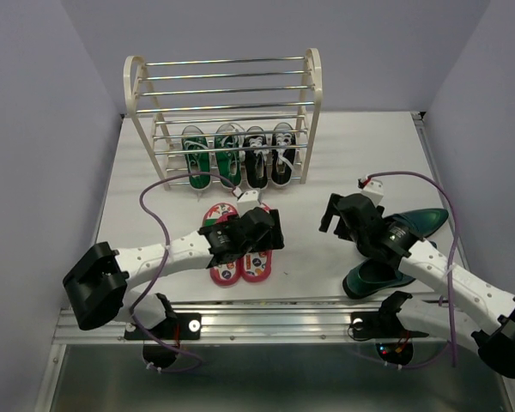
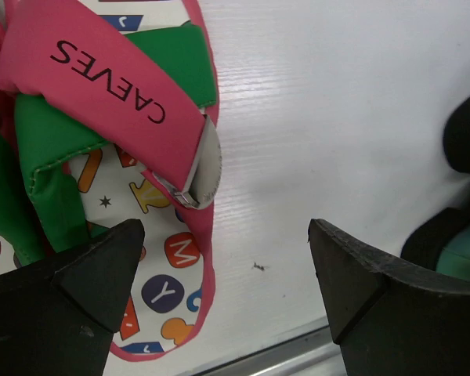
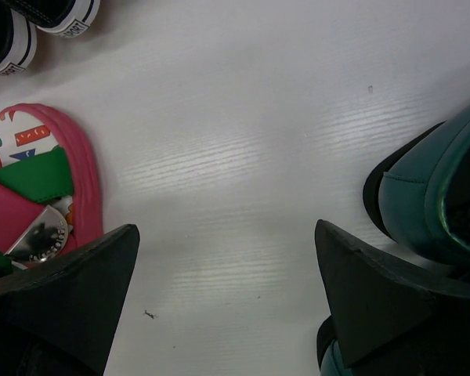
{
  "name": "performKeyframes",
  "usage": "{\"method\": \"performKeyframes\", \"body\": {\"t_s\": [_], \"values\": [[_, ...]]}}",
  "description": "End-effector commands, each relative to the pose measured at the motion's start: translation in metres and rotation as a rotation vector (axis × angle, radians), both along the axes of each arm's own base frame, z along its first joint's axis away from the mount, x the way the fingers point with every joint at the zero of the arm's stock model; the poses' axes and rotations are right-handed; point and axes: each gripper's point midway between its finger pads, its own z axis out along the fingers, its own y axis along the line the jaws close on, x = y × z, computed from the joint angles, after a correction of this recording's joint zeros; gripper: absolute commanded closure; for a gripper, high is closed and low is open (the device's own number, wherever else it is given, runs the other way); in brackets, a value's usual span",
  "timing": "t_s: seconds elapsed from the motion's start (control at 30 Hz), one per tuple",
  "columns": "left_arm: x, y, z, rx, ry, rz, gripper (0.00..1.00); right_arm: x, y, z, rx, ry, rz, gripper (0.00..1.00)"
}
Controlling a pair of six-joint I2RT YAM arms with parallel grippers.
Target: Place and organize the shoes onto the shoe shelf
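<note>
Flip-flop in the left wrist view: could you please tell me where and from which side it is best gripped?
Probably the pink strap where it crosses the green strap, from straight above. The straps arch up off the sole, which lies flat on the table, leaving little edge to pinch. The left gripper is open.

Lavender walls (image 1: 34,86) enclose a white wood-grain table (image 1: 386,154) edged by an aluminium rail (image 1: 283,319) in front.

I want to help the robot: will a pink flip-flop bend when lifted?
Probably bendy and light: the flip-flop has a thin flat sole. Its crossed straps look soft, so they may squash. Lying flat, it shouldn't roll.
</note>
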Motion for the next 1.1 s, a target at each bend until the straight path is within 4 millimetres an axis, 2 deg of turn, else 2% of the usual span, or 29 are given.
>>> {"method": "performKeyframes", "body": {"t_s": [0.0, 0.07, 0.1, 0.17, 0.23, 0.27, 0.37, 0.47, 0.53, 0.63, 0.9, 1.07], "values": [[0.017, -0.003, 0.001, 0.018, -0.046, 0.088, 0.02, 0.008, -0.003, 0.028, -0.002, -0.070, 0.007, 0.00], [0.021, -0.005, -0.002, 0.038, -0.051, 0.087, 0.06, 0.008, -0.004, 0.028, -0.011, -0.070, 0.009, 0.00], [0.021, -0.007, -0.010, 0.059, -0.039, 0.076, 0.10, 0.008, -0.004, 0.028, -0.015, -0.067, 0.010, 0.00], [0.021, -0.012, -0.013, 0.070, -0.034, 0.067, 0.18, 0.009, -0.003, 0.030, -0.012, -0.070, 0.012, 0.00], [0.020, -0.014, -0.018, 0.080, -0.022, 0.062, 0.39, 0.009, -0.005, 0.031, -0.017, -0.074, 0.008, 0.00], [0.019, -0.017, -0.018, 0.081, -0.022, 0.057, 0.59, 0.009, -0.005, 0.032, -0.014, -0.079, 0.006, 0.00], [0.015, -0.019, -0.016, 0.079, -0.020, 0.054, 0.83, 0.007, -0.007, 0.031, -0.016, -0.078, 0.005, 0.00], [0.012, -0.017, -0.012, 0.079, -0.022, 0.064, 1.00, 0.005, -0.009, 0.029, -0.014, -0.077, 0.001, 0.00], [0.011, -0.014, -0.008, 0.096, -0.032, 0.054, 1.00, 0.004, -0.011, 0.028, -0.018, -0.080, -0.003, 0.00], [0.016, -0.008, 0.020, 0.107, -0.103, 0.069, 1.00, 0.005, -0.012, 0.033, -0.013, -0.095, -0.006, 0.00], [0.035, 0.012, 0.136, 0.022, -0.376, 0.106, 1.00, 0.006, -0.021, 0.047, -0.020, -0.142, -0.027, 0.00], [0.046, 0.020, 0.191, 0.032, -0.533, 0.101, 1.00, 0.006, -0.025, 0.051, -0.025, -0.159, -0.035, 0.00]]}}
